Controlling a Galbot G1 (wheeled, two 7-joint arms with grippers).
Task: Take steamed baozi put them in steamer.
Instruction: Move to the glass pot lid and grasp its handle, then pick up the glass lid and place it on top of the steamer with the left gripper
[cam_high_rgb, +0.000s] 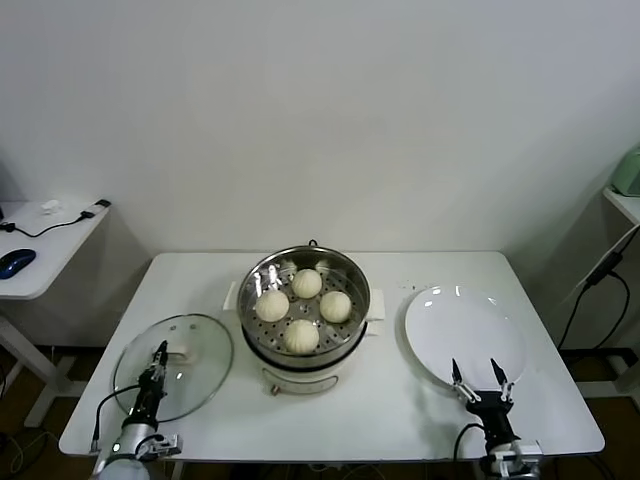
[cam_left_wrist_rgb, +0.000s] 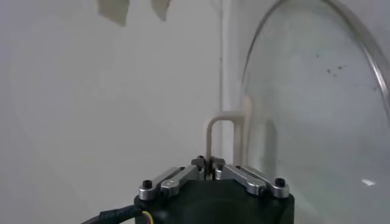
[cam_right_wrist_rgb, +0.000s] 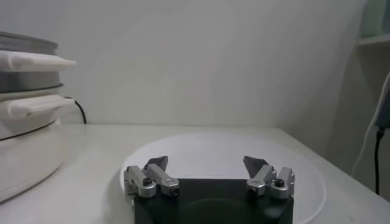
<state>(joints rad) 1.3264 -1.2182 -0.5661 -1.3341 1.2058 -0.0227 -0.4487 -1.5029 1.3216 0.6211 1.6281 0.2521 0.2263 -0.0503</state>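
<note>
Gripping the lid handle, our left gripper is clamped shut. Right gripper gapes above plate; four baozi in steamer.

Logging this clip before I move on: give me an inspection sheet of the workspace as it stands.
Surface: white table, bare at the front.
Job's things: four baozi lie in the steamer at table centre; the plate to its right holds nothing.
Clutter: nothing seen.
Grippers: left gripper shut on the handle of the glass lid, which lies left of the steamer; right gripper open, at the plate's near edge, holding nothing.
Cables: steamer cord behind the pot; dark cables hang at far right.
Surroundings: white wall; side desk at left with a blue mouse.
</note>
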